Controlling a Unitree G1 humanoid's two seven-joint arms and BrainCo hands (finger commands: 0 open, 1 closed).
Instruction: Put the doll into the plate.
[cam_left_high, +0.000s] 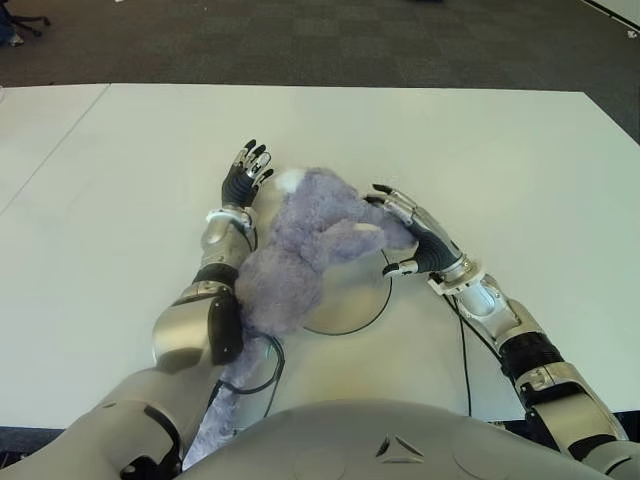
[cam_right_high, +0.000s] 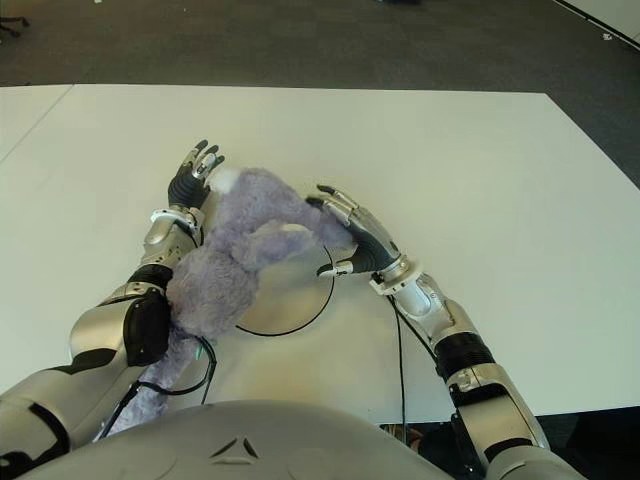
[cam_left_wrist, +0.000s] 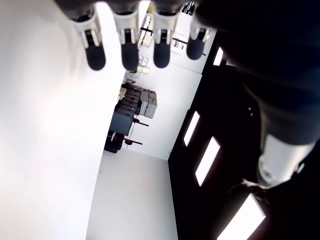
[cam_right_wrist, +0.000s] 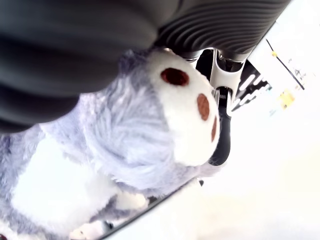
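A fluffy purple doll (cam_left_high: 300, 250) lies across the white plate (cam_left_high: 352, 292) in the middle of the table, its body leaning on my left forearm and its tail hanging off the near edge. My right hand (cam_left_high: 398, 240) is at the doll's right side. Its fingers (cam_left_high: 392, 205) curl over a stretched-out limb and the thumb sits below. In the right wrist view, the white paw (cam_right_wrist: 187, 115) with brown pads sits against the palm. My left hand (cam_left_high: 245, 178) shows beyond the doll's left side, fingers (cam_left_wrist: 129, 47) spread, holding nothing.
The white table (cam_left_high: 520, 160) stretches wide on both sides and behind the plate. Dark carpet floor (cam_left_high: 320, 40) lies past its far edge. Black cables (cam_left_high: 268, 372) run along my arms near the table's front edge.
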